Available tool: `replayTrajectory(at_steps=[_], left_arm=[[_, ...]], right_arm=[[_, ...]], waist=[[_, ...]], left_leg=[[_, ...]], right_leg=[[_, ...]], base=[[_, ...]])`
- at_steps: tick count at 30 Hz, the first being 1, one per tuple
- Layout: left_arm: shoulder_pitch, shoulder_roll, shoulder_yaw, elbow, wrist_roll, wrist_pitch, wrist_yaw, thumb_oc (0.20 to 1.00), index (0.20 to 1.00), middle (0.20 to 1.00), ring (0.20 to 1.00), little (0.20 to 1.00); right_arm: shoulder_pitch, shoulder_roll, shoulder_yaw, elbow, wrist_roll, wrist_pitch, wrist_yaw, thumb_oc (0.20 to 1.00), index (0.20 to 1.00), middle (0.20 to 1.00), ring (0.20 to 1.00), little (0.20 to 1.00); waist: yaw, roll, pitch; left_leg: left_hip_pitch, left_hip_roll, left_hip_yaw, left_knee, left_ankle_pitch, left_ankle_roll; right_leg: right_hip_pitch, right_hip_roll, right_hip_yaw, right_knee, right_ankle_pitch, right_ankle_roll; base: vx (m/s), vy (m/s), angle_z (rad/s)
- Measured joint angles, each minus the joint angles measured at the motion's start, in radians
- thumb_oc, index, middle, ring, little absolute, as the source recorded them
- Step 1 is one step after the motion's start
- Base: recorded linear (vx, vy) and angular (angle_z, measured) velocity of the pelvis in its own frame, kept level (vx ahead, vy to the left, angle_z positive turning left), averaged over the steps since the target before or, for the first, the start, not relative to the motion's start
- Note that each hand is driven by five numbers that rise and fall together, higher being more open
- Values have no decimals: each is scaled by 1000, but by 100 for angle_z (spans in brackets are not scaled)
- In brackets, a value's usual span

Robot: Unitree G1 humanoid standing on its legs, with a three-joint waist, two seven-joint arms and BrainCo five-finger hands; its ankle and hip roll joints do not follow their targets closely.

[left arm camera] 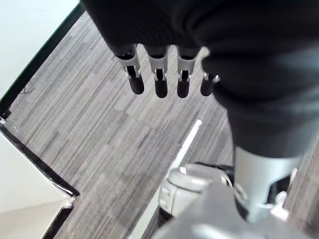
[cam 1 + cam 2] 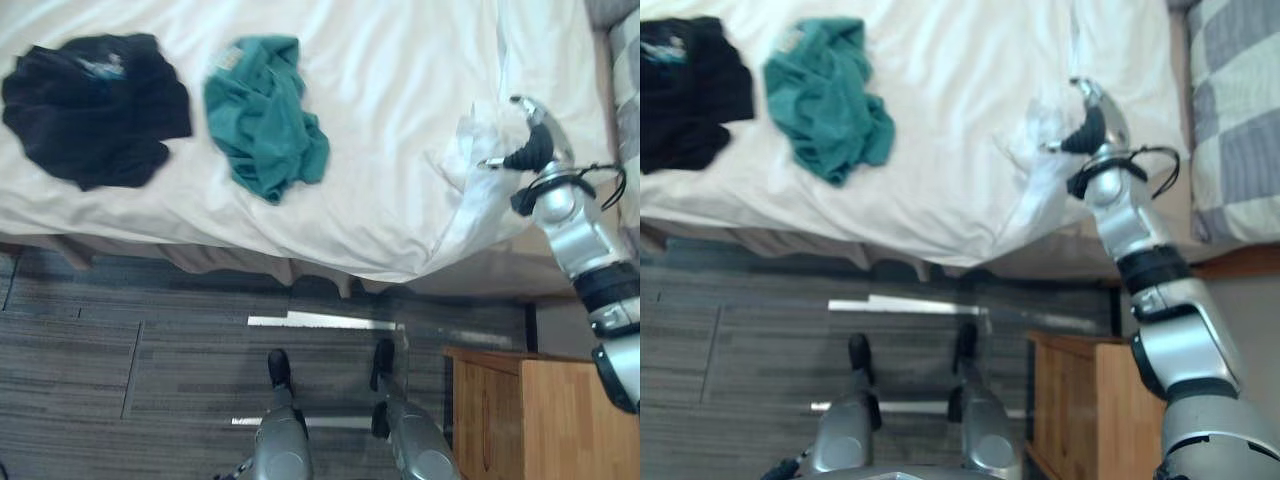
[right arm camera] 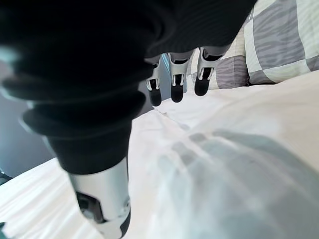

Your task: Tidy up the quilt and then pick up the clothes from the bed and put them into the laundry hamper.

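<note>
My right hand (image 2: 535, 135) at right of frame, fingers relaxed above bunched quilt (image 2: 380, 160) corner. Teal garment (image 2: 265, 115), black garment (image 2: 95, 105) upper left on bed. Left hand (image 1: 164, 74) relaxed, idle. Risk: fingers skid over loose fold, quilt stays bunched.

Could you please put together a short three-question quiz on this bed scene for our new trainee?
1. True or false: the teal garment lies between the black garment and the right hand.
2. The right hand hovers over: A) the wooden cabinet B) the white quilt C) the checked pillow
3. Fill in: the left hand hangs over the ____.

Key: 1 true; 2 B; 3 floor.
</note>
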Motion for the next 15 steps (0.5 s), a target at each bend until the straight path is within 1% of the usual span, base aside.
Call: replayTrajectory(at_steps=[1, 3, 4, 5, 7, 9, 11, 14, 15], left_arm=[[-5, 5, -29, -25, -12, -4, -16, 1000, 1000, 1000, 1000, 1000], [-10, 8, -52, -37, -12, -9, -25, 1000, 1000, 1000, 1000, 1000], [-19, 7, -57, -42, -13, -8, -35, 1000, 1000, 1000, 1000, 1000], [-24, 4, -64, -52, -16, -8, -43, 1000, 1000, 1000, 1000, 1000], [-34, 3, -71, -55, -53, -9, -56, 1000, 1000, 1000, 1000, 1000], [-39, 0, -74, -55, -86, -8, -61, 1000, 1000, 1000, 1000, 1000], [-39, 0, -74, -54, -92, -6, -63, 1000, 1000, 1000, 1000, 1000], [-41, 2, -72, -57, -97, -6, -65, 1000, 1000, 1000, 1000, 1000], [-41, 1, -71, -60, -117, -5, -65, 1000, 1000, 1000, 1000, 1000]], right_arm=[[-64, -27, 35, 30, 2, -1, -8, 1000, 1000, 1000, 1000, 1000], [-130, -36, 58, 72, 16, -11, -11, 1000, 1000, 1000, 1000, 1000], [-167, -42, 60, 92, 22, -12, -12, 539, 539, 539, 539, 539], [-193, -42, 82, 120, 48, -19, -11, 206, 206, 206, 206, 206], [-217, -41, 97, 162, 91, -24, -10, 200, 200, 200, 200, 200], [-233, -41, 103, 225, 128, -47, -9, 200, 200, 200, 200, 200], [-248, -43, 103, 250, 158, -54, -4, 200, 200, 200, 200, 200], [-236, -49, 93, 254, 184, -62, 0, 200, 200, 200, 200, 200], [-195, -60, 81, 240, 199, -67, -1, 200, 200, 200, 200, 200]], waist=[[-3, 20, 18], [-1, 42, 33], [0, 52, 51], [5, 60, 64], [8, 69, 68], [11, 70, 69], [9, 70, 69], [4, 70, 68], [3, 70, 68]], left_leg=[[-26, 10, 0, 0, 4, -5], [-57, 20, -1, 0, 13, -8], [-73, 24, -3, 0, 13, -9], [-84, 26, -4, 0, 19, -14], [-103, 34, -10, 0, 21, -16], [-111, 39, -11, 0, 22, -18], [-111, 41, -12, 0, 22, -18], [-100, 45, -16, 0, 22, -18], [-89, 44, -26, 0, 22, -18]], right_leg=[[-28, 11, -1, 0, 1, -2], [-59, 22, -3, 0, 1, -3], [-73, 25, -6, 1, 9, -14], [-84, 27, -11, 0, 11, -17], [-100, 33, -19, 1, 9, -20], [-107, 38, -22, 0, 8, -20], [-105, 39, -22, 0, 4, -27], [-92, 39, -25, 0, 4, -27], [-74, 37, -30, 0, 4, -27]], base=[[-13, -126, -3], [0, -141, -3], [5, -155, 1], [0, -115, 2], [11, -68, 5], [33, -56, 3], [42, -22, 0], [82, 14, 5], [37, 26, 13]])
